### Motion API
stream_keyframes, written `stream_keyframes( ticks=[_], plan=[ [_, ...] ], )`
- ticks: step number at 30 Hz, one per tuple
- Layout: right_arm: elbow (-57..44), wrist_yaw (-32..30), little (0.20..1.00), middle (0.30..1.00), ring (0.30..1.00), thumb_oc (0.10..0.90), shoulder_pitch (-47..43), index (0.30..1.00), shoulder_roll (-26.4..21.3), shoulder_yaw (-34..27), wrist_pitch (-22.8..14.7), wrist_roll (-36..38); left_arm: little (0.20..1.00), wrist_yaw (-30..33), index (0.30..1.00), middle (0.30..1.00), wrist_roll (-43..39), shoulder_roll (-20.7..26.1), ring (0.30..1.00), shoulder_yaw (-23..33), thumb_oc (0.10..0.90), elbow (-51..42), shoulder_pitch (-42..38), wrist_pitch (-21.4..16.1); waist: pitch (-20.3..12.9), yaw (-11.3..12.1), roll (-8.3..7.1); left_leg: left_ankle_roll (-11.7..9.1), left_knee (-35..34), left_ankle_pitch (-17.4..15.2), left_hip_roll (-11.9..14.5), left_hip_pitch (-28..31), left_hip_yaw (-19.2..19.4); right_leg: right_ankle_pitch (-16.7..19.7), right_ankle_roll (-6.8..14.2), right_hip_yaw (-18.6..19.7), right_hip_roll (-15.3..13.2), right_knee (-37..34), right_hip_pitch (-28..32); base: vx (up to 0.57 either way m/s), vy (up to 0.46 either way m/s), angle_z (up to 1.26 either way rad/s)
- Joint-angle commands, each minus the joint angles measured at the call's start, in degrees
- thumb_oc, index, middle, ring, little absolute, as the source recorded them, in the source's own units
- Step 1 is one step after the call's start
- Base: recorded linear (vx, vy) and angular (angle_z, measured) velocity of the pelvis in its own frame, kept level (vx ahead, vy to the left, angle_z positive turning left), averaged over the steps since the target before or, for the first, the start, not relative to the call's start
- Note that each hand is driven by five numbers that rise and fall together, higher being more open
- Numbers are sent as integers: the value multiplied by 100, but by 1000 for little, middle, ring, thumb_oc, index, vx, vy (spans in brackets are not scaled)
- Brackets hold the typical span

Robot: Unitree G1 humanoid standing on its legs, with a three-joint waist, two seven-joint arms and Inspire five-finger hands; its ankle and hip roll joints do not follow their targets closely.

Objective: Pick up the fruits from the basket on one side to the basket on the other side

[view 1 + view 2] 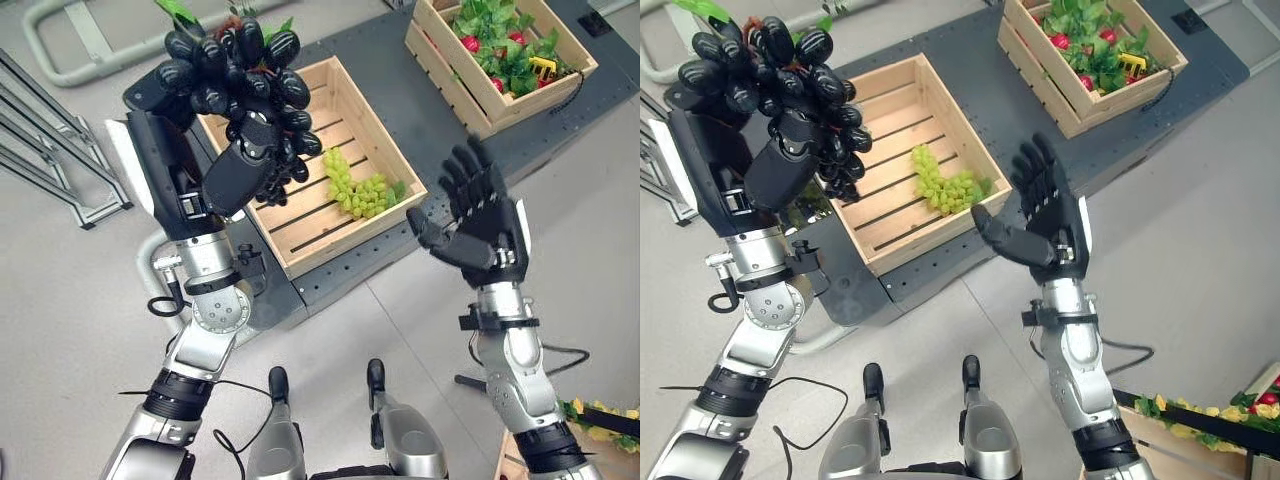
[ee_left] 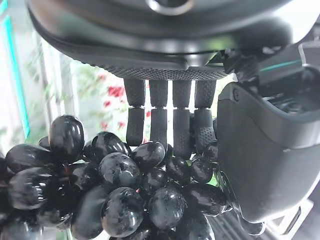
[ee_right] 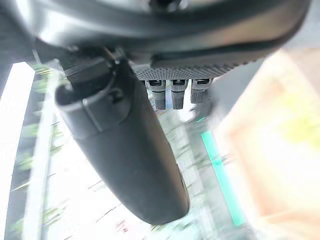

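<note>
A big bunch of black grapes (image 1: 235, 65) hangs in the air over the near wooden crate (image 1: 380, 125), above its far left corner. My left hand (image 1: 238, 178) is shut on the bunch from below, with the thumb (image 2: 260, 150) and fingers (image 2: 160, 120) against the berries (image 2: 115, 190). A bunch of green grapes (image 1: 355, 188) lies in the crate by its right wall. To the right of the crate my right hand (image 1: 480, 225) is raised off the floor, open, fingers spread, holding nothing; its thumb (image 3: 125, 150) stands straight.
A second wooden crate (image 1: 440, 70) with green leaves and red fruits (image 1: 505, 45) stands at the far right on the same dark platform (image 1: 400, 80). Metal frame legs (image 1: 40, 150) stand at the left. Another box with yellow fruit (image 1: 1200, 415) sits low right.
</note>
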Motion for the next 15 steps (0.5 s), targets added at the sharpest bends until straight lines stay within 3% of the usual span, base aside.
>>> stream_keyframes(
  ticks=[1,8,15],
  plan=[
    [-332,338,900,900,900,800,71,900,-268,101,-122,-278,300,-644,300,300,-632,-319,300,-194,400,-124,158,-351,-1700,66,212,67,6,-209,62,-43,-100,-6,-85,-79,-203,1,-41,62,-20,-1],
    [-445,559,900,900,900,800,-559,900,-299,454,420,-373,300,-1812,300,300,-1486,-355,300,-396,400,-243,287,530,-2006,272,224,59,6,-327,110,203,-127,-109,-95,-124,-224,1,190,56,-30,1],
    [-262,678,900,900,900,800,-635,900,-365,708,645,23,300,-2110,300,300,-1402,-172,300,-574,400,-335,391,675,-2156,347,246,57,6,-388,133,298,-144,-129,-64,-190,-269,1,276,27,-10,5]
  ],
)
